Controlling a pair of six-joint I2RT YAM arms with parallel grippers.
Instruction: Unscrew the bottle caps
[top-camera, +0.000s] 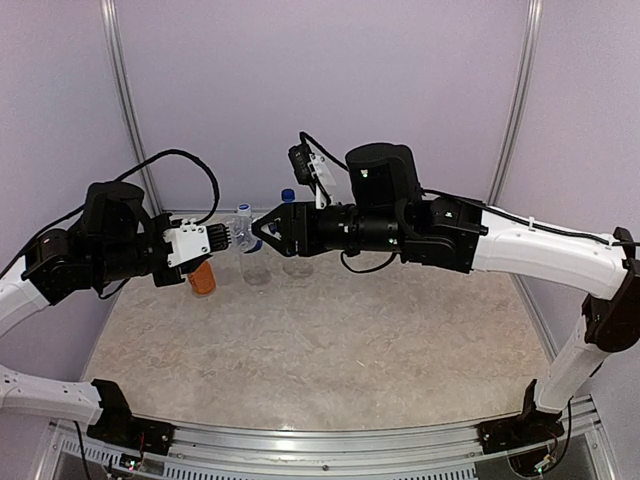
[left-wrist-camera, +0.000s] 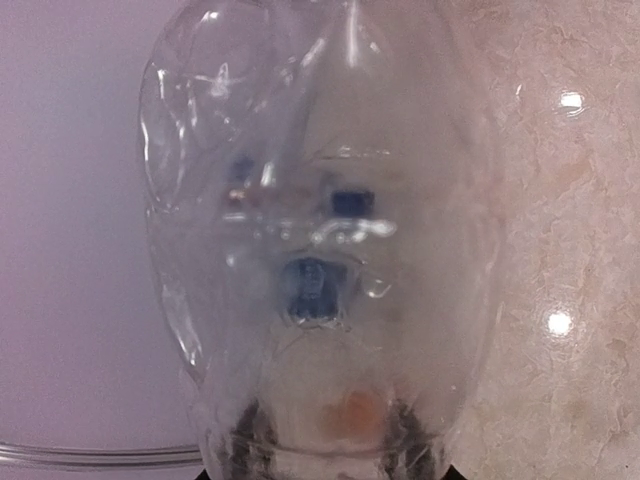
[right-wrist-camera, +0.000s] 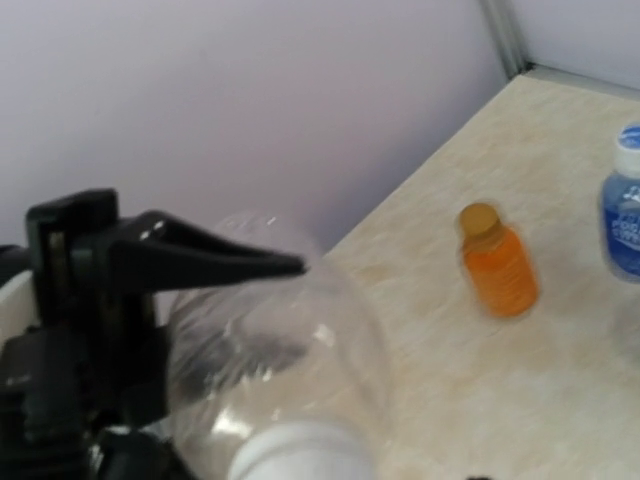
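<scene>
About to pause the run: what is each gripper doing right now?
Left gripper: shut on the clear bottle.
Right gripper: jaws around its white cap; grip cannot be told.

Clear bottle (left-wrist-camera: 330, 200) filled most of the frame, very close and out of focus, its walls creased and glinting. Through the plastic showed a blurred dark blue patch (left-wrist-camera: 312, 290) near centre, and below it an orange smear (left-wrist-camera: 352, 412). Two dark blurred shapes (left-wrist-camera: 250, 440) sat at the bottle's lower edge; identity unclear. Marbled beige table (left-wrist-camera: 570, 200) lay to the right, carrying two bright light spots. Pale lavender wall (left-wrist-camera: 70, 250) lay to the left.
</scene>
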